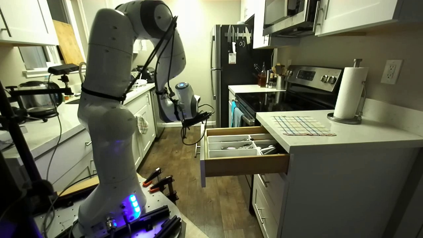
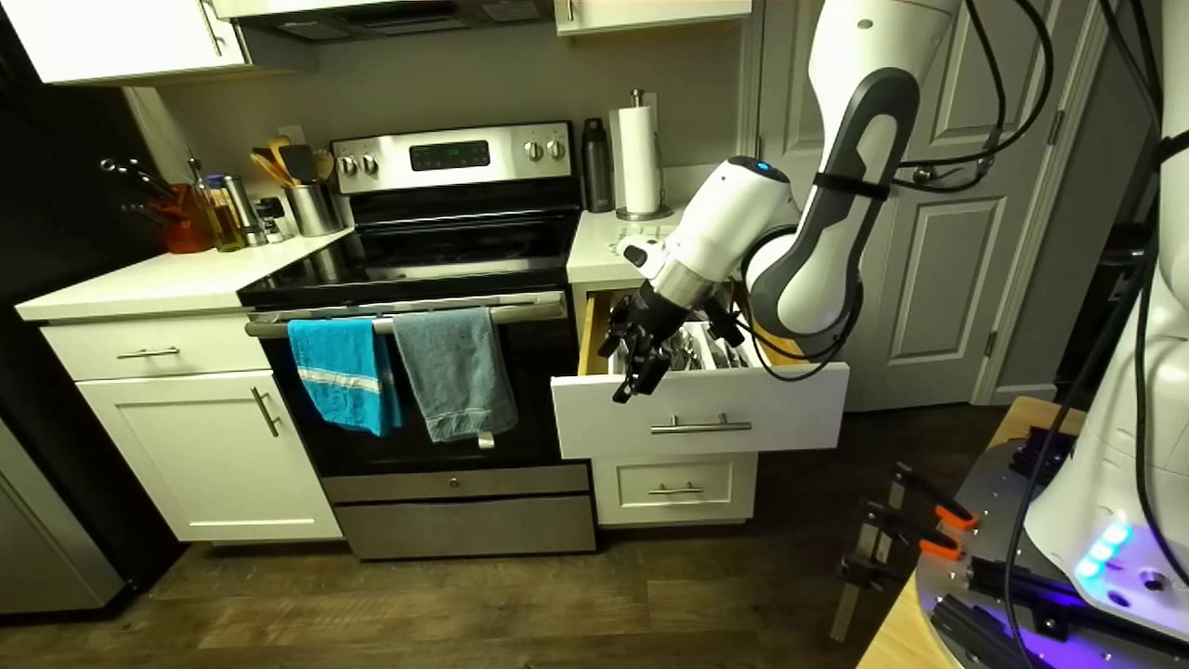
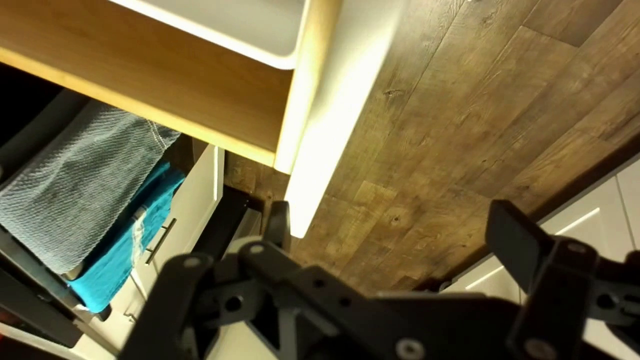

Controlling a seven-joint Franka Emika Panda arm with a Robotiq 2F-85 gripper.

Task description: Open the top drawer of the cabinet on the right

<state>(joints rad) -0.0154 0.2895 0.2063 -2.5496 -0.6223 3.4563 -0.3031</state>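
Observation:
The top drawer of the cabinet stands pulled out, with its white front panel (image 2: 594, 418) and metal bar handle (image 2: 701, 426) showing in an exterior view. Its wooden side (image 1: 246, 166) shows in an exterior view, with a white cutlery tray (image 1: 231, 153) inside. The drawer's front edge (image 3: 332, 135) also shows in the wrist view. My gripper (image 3: 389, 215) is open with nothing held between its fingers. In an exterior view the gripper (image 2: 619, 373) is at the drawer front's stove-side end, away from the handle. Whether a finger touches the panel I cannot tell.
The stove (image 2: 418, 251) stands beside the drawer, with a blue towel (image 2: 344, 372) and a grey towel (image 2: 455, 372) on its oven handle. A lower drawer (image 2: 676, 478) is shut below. A paper towel roll (image 1: 350, 92) and a checkered cloth (image 1: 302, 125) are on the counter.

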